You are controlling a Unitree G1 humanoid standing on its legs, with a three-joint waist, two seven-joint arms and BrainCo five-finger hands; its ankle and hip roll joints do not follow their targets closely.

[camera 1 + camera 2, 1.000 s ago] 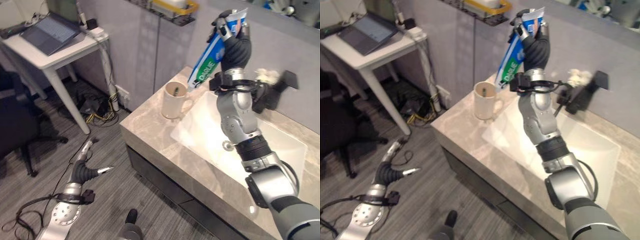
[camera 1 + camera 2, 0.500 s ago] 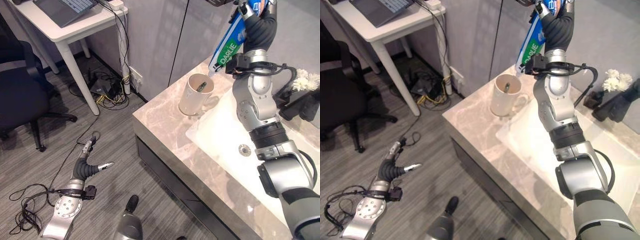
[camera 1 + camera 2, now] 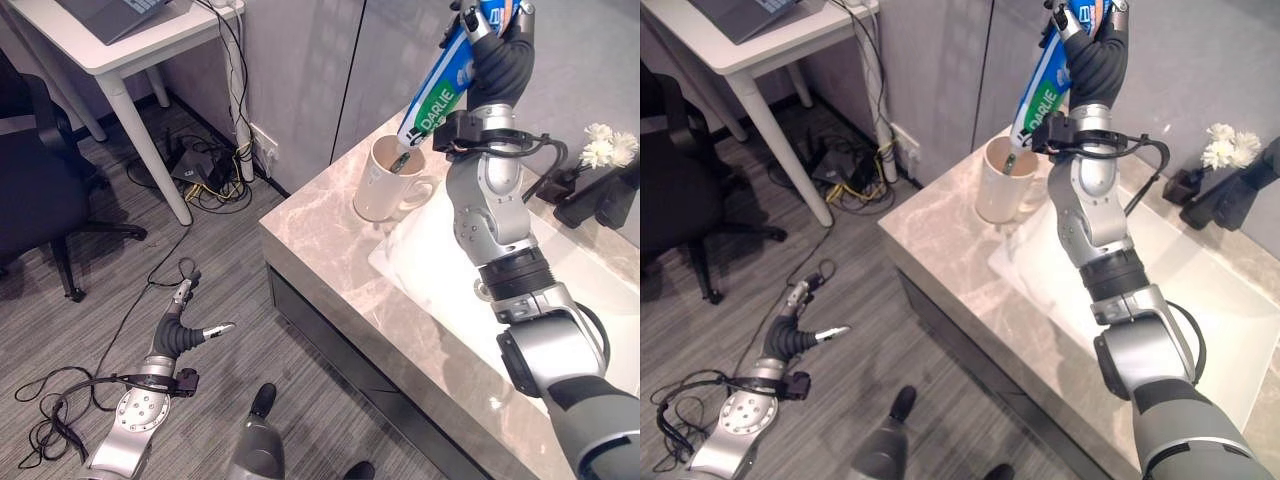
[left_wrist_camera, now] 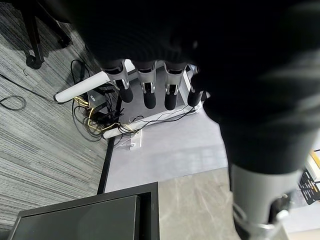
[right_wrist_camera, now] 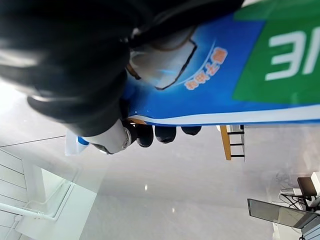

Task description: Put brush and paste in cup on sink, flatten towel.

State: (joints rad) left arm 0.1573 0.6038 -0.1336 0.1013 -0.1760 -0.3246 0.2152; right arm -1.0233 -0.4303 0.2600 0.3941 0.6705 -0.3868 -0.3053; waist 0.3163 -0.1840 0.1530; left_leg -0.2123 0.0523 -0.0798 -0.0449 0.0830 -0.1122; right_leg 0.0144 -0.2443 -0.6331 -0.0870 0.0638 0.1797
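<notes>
My right hand [image 3: 497, 62] grips the paste [image 3: 437, 93], cap dipping into the cup [image 3: 389, 179]. Brush possibly inside already. Left hand [image 3: 180, 335] hangs relaxed, well below it; towel not in sight.

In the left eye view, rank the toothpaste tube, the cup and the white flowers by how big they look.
Largest to smallest as they look in the left eye view:
1. toothpaste tube, held in the right hand, lower end at the cup's mouth
2. cup, close behind; the hand covers part of the tube, so the order is unsure
3. white flowers, clearly smallest, though farther back
</notes>
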